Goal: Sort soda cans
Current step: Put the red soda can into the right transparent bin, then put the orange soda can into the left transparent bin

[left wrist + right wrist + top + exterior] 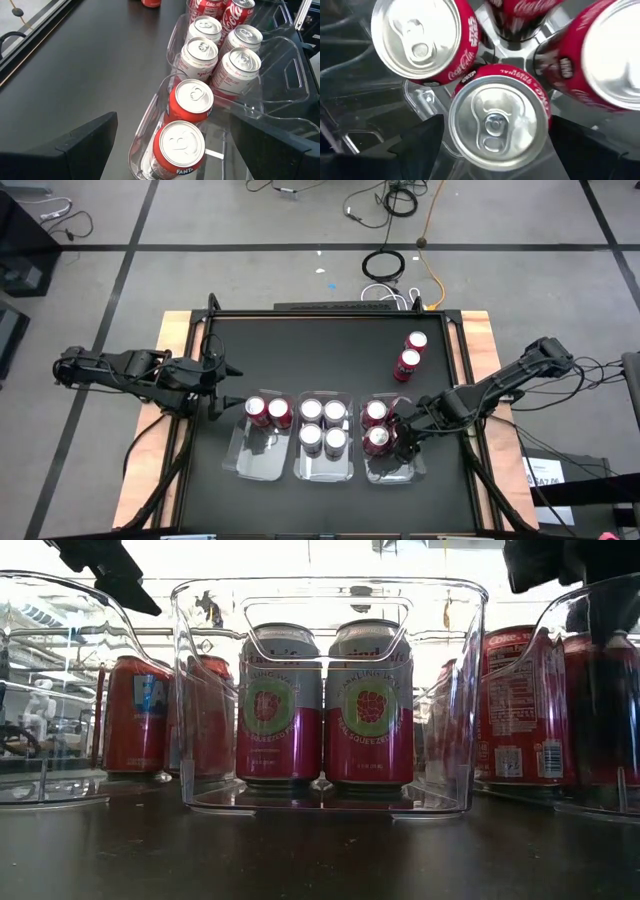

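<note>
Three clear trays stand in a row near the table's front. The left tray (258,455) holds two red soda cans (268,411). Four pink-and-silver cans (323,426) fill the middle tray (326,467). The right tray (392,471) holds red cans (376,425). My right gripper (402,437) hangs open over that tray, pointing down. Its fingers (422,145) stand on either side of one upright red can (495,122), and I see no touch. Two more red cans (411,353) stand on the table at the far right. My left gripper (214,400) waits open beside the left tray.
The raised rim (330,313) frames the black table top, with wooden boards at both sides. There is free room on the table beyond the trays, left of the two loose cans. Cables lie on the floor past the far edge.
</note>
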You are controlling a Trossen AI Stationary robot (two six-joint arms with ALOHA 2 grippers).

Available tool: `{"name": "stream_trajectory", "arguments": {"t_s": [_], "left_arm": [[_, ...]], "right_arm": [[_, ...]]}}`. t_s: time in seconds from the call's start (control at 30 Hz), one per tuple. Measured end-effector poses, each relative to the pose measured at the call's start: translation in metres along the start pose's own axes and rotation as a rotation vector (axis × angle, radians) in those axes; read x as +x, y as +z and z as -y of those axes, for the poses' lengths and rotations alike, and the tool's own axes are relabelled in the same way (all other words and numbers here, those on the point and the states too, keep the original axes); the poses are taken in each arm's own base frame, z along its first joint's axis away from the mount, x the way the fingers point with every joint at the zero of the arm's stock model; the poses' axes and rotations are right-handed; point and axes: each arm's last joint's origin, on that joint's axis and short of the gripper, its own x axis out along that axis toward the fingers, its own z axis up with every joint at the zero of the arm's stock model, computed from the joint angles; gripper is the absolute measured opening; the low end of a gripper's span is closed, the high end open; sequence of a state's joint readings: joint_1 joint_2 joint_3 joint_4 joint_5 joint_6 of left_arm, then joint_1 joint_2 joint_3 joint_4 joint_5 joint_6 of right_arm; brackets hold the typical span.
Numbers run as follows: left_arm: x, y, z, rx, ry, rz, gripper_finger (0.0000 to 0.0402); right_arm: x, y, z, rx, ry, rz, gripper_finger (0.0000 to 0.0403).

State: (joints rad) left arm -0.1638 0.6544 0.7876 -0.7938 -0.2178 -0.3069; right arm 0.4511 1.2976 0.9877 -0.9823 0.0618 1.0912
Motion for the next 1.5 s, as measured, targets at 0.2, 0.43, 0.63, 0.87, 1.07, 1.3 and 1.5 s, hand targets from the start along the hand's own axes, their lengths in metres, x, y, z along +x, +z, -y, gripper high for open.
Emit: {"name": "stream_trajectory", "arguments": {"t_s": [0.2, 0.43, 0.63, 0.87, 1.07, 1.3, 1.5], "left_arm": [[0.0, 0.0, 0.0, -0.001, 0.0, 0.001, 0.0388], [0.0, 0.0, 0.0, 0.0, 0.0, 0.0, 0.0388], [0.0, 0.0, 0.0, 0.0, 0.004, 0.002, 0.0388], [0.0, 0.0, 0.0, 0.0, 0.015, 0.005, 0.0388], [0.0, 0.0, 0.0, 0.0, 0.017, 0.006, 0.0388], [0.0, 0.001, -0.001, 0.0, 0.046, 0.014, 0.0388], [0.001, 0.002, -0.005, 0.002, 0.177, 0.05, 0.0388]], "right_arm": [[-0.026, 0.003, 0.0, 0.005, -0.069, -0.007, 0.0348], [-0.049, 0.002, 0.008, 0.107, -0.2, -0.01, 0.0348], [-0.05, 0.004, 0.018, 0.271, -0.31, 0.047, 0.0348], [-0.051, 0.015, 0.029, 0.496, -0.386, 0.183, 0.0348], [-0.052, 0.027, 0.039, 0.65, -0.429, 0.314, 0.0348], [-0.059, 0.056, 0.062, 0.619, -0.411, 0.336, 0.0348], [-0.069, 0.083, 0.099, 0.63, -0.432, 0.358, 0.0348]]}}
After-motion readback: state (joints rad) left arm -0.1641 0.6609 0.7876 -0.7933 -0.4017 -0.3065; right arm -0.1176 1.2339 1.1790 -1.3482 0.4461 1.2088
